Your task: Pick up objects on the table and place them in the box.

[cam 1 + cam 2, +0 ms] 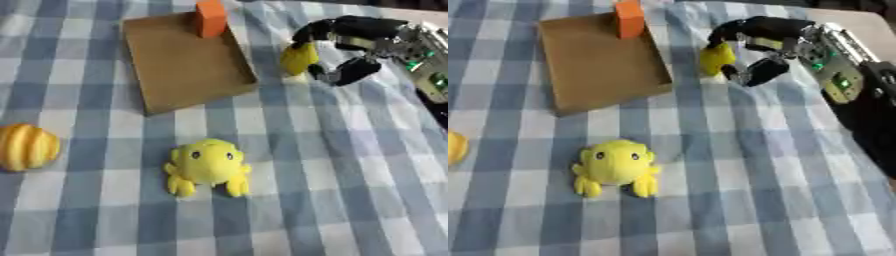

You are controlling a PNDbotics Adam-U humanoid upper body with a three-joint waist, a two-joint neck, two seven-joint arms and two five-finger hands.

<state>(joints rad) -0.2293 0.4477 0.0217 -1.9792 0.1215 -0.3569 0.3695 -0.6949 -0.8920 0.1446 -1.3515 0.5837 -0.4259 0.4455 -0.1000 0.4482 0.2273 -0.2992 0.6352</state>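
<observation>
A shallow brown cardboard box lies on the checked cloth at the upper middle, with an orange block standing at its far edge. Just right of the box, my right hand comes in from the upper right with its fingers curled round a small yellow object. A yellow frog-like plush toy sits on the cloth in front of the box. A yellow-orange striped round object lies at the left edge. My left hand shows in neither view.
The blue-and-white checked tablecloth covers the table. The bare table edge shows at the upper right behind my right arm.
</observation>
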